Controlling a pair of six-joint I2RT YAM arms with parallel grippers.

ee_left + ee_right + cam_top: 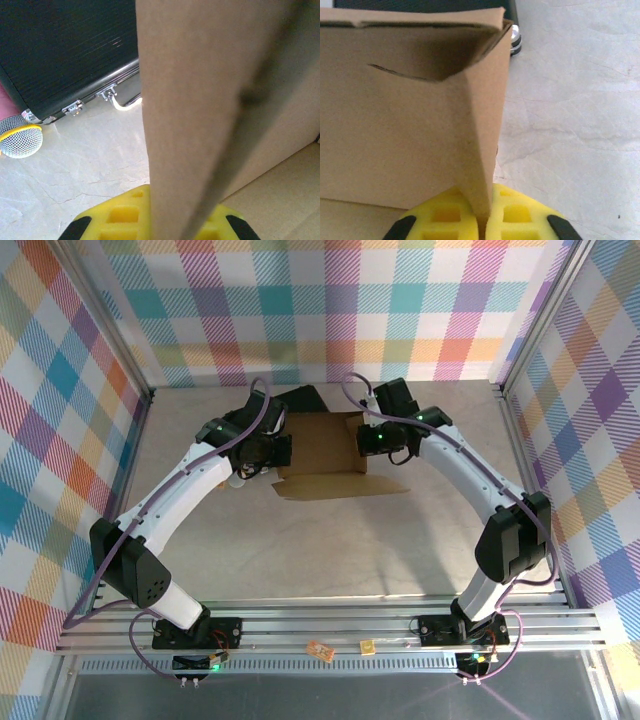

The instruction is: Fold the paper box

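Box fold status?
Done: both side walls of the paper box stand up. In hand: left gripper and right gripper are each shut on a wall. Left: front flap sticks out open, off the table; box not closed.

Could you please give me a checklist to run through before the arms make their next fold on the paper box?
1. Left gripper shut on the left wall of the paper box: ok.
2. Right gripper shut on the right wall: ok.
3. Front flap lying flat on the table: not ok.
4. Microphone apart from the box: ok.
5. Gap between box and black case: cannot tell.
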